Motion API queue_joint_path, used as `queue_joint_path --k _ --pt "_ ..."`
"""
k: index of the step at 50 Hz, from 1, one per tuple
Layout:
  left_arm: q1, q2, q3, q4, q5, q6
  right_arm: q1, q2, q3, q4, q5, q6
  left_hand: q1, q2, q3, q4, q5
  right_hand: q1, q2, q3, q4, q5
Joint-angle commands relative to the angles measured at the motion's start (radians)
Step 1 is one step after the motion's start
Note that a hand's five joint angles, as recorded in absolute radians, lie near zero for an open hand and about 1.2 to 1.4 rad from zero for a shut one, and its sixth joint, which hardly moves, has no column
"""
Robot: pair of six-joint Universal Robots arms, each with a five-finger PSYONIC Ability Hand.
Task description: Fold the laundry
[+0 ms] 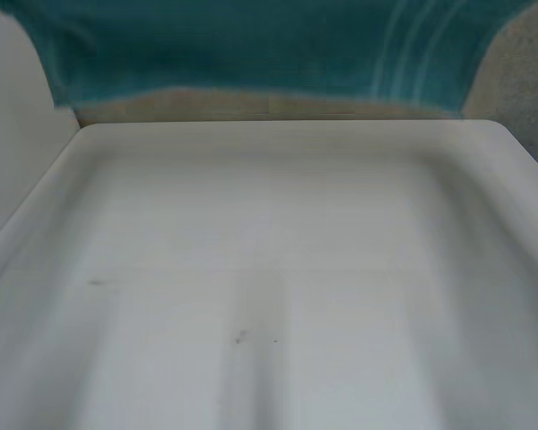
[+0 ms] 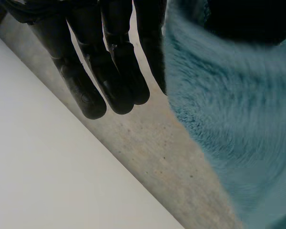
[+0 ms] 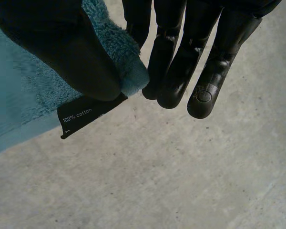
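1. White counter (image 1: 269, 269) lies nearest; a teal towel (image 1: 251, 45) hangs spread above its far edge.
2. Leftward, the left robot hand (image 2: 115, 71) pinches the towel between thumb and fingers.
3. Rightward, the right robot hand (image 3: 181, 71) pinches its corner beside a black label (image 3: 83, 117).

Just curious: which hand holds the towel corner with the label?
The right hand: a black tag reading 100% cotton pokes out beside its thumb. The left hand grips plain teal towel.
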Motion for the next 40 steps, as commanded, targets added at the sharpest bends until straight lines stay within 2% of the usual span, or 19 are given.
queue_joint_path --k 1,11,15,18,25,33,36,38,40 --pt "0.003 0.013 -0.185 -0.032 0.003 -0.014 -0.01 -0.05 0.302 -0.004 -0.045 0.014 0.215 0.195 0.201 0.2 0.277 0.423 0.211 0.204 0.203 0.222" --pt "0.017 -0.022 -0.471 -0.052 0.006 -0.013 -0.013 -0.038 0.601 -0.028 -0.116 0.074 0.215 0.195 0.201 0.2 0.277 0.423 0.211 0.204 0.203 0.222" --pt "0.017 -0.076 -0.544 -0.049 0.004 -0.003 -0.019 -0.012 0.659 -0.03 -0.145 0.075 0.215 0.195 0.201 0.2 0.277 0.423 0.211 0.204 0.203 0.222" --pt "0.018 -0.139 -0.624 -0.049 0.004 0.0 -0.04 0.062 0.715 -0.02 -0.159 0.074 0.215 0.195 0.201 0.2 0.277 0.423 0.211 0.204 0.203 0.222" --pt "0.021 -0.14 -0.698 -0.052 0.004 0.035 -0.08 0.062 0.78 -0.013 -0.162 0.051 0.215 0.195 0.201 0.2 0.277 0.423 0.211 0.204 0.203 0.222" --pt "0.038 -0.035 -0.816 -0.093 0.0 0.147 -0.129 -0.025 0.838 0.138 -0.167 -0.069 0.215 0.195 0.201 0.2 0.277 0.423 0.211 0.204 0.203 0.222" --pt "0.046 0.021 -0.857 -0.143 -0.005 0.196 -0.163 -0.053 0.86 0.23 -0.173 -0.159 0.215 0.195 0.201 0.2 0.277 0.423 0.211 0.204 0.203 0.222" --pt "0.055 0.048 -0.876 -0.184 -0.006 0.219 -0.201 -0.085 0.893 0.34 -0.176 -0.272 0.215 0.195 0.201 0.2 0.277 0.423 0.211 0.204 0.203 0.222" --pt "0.081 0.126 -0.906 -0.294 -0.005 0.263 -0.23 -0.1 0.916 0.396 -0.174 -0.332 0.215 0.195 0.201 0.2 0.277 0.423 0.211 0.204 0.203 0.222"
